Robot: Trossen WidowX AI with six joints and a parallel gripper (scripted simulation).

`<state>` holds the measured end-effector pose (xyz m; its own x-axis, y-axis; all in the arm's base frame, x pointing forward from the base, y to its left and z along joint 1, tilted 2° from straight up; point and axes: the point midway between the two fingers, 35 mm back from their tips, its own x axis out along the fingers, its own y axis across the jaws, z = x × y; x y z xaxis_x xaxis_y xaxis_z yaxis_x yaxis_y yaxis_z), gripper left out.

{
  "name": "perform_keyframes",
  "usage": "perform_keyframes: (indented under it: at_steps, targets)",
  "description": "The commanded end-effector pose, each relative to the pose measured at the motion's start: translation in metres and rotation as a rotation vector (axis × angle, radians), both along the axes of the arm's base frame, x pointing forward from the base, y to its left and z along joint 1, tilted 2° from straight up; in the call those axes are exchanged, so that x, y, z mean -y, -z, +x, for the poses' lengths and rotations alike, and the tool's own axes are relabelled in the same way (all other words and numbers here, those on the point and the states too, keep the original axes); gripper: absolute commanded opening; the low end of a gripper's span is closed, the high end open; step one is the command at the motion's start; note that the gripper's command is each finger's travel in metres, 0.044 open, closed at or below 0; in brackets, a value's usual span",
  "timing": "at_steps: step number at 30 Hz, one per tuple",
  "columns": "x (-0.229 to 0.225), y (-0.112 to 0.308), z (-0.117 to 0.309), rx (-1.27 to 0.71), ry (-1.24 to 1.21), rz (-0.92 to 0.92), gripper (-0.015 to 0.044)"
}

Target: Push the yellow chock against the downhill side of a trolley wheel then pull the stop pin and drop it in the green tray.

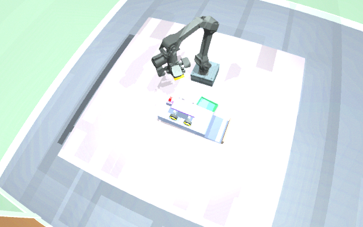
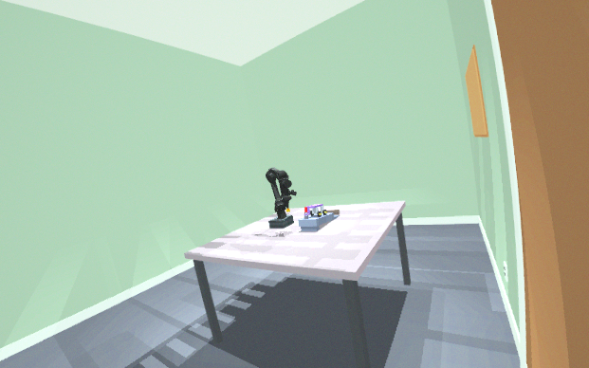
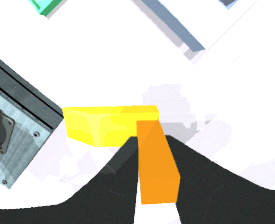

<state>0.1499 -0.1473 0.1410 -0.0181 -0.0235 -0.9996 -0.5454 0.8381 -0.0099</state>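
My gripper (image 1: 177,73) (image 3: 149,142) is shut on the orange handle (image 3: 158,170) of the yellow chock (image 1: 179,78) (image 2: 288,210) (image 3: 105,125). The chock hangs above the table beside the arm's base, off the ramp (image 1: 218,124) (image 2: 310,224) (image 3: 174,24); its black rubber base is hidden. The trolley (image 1: 185,107) (image 2: 316,208) stands on the ramp, its near wheels (image 1: 173,117) (image 1: 187,122) showing. The red-headed stop pin (image 1: 170,99) (image 2: 305,210) stands upright at its uphill end. The green tray (image 1: 210,100) (image 3: 49,7) is beside the ramp on the arm's side.
The arm's base (image 1: 202,79) (image 2: 281,222) (image 3: 28,134) stands on the table, close to the chock in the wrist view. A brown end board (image 1: 226,131) (image 2: 335,211) closes the ramp's low end. The tray lies between the ramp and the arm's base.
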Motion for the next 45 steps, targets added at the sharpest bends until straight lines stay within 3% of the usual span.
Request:
perform_keyframes:
  at_steps: [1,21,30,45]
  targets:
    - [0.001,0.0,-0.001,-0.006,-0.151,-0.002,0.0]
    - [0.0,0.0,-0.001,-0.022,-0.814,0.008,0.0]
    - [-0.002,0.0,0.001,-0.022,-0.819,0.008,0.0]
    - [-0.046,0.004,0.023,-0.017,-0.82,0.011,0.0]
